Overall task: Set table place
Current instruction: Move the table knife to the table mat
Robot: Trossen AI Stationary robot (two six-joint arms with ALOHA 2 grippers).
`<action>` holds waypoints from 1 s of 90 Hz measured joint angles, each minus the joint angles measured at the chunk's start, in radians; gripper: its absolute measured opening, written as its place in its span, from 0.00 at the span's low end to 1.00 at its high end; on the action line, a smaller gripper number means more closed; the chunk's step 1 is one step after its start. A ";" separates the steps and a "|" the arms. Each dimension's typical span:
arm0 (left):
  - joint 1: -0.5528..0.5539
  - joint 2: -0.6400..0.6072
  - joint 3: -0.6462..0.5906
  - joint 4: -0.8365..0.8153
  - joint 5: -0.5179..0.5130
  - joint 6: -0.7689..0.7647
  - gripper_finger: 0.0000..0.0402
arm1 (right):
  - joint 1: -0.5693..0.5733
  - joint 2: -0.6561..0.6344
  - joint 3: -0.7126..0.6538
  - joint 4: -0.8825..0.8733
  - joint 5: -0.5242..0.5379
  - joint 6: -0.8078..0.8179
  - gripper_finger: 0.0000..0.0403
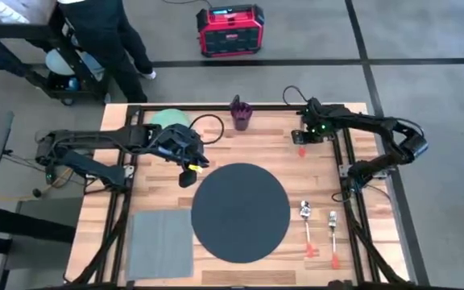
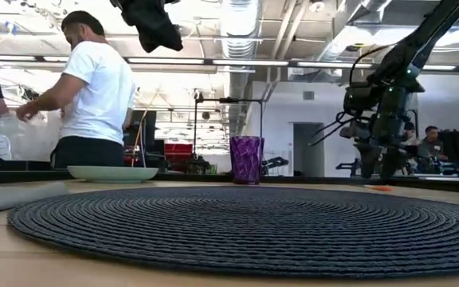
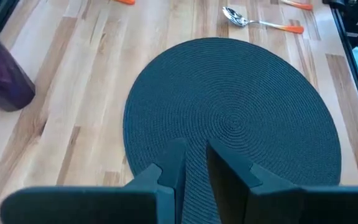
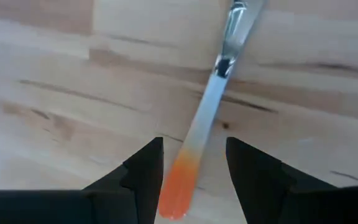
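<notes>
Right gripper [image 4: 191,168] spread around an orange-handled utensil [image 4: 205,118] on the table [image 1: 272,145]; left gripper [image 3: 194,165] narrow above the mat [image 3: 241,118]

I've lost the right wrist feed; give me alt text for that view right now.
The right pincer is open just above the table, its two dark fingers straddling the orange handle end of a utensil. The utensil lies flat on the light wood, its metal part running away from the pincer out of view.
</notes>
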 joint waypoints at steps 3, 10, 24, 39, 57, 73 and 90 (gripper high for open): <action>0.000 0.000 0.000 0.000 0.000 0.000 0.12 | 0.000 0.011 0.000 0.006 0.000 -0.001 0.40; 0.000 0.000 0.000 0.000 0.000 -0.002 0.12 | 0.000 0.036 0.003 0.011 0.000 -0.001 0.40; 0.000 0.000 0.000 0.004 0.000 0.009 0.12 | 0.008 0.087 0.009 0.002 0.022 0.033 0.40; 0.000 0.000 0.000 0.005 -0.001 0.007 0.12 | 0.010 0.107 0.010 0.012 0.037 0.070 0.35; 0.000 0.000 0.000 0.005 -0.001 0.005 0.12 | 0.015 0.105 0.007 0.024 0.056 0.069 0.14; 0.000 0.000 0.000 0.005 -0.001 -0.009 0.12 | 0.033 0.105 0.006 0.037 0.046 0.035 0.01; 0.000 0.000 0.000 0.004 -0.001 -0.001 0.12 | 0.087 0.097 0.003 0.042 0.022 0.017 0.00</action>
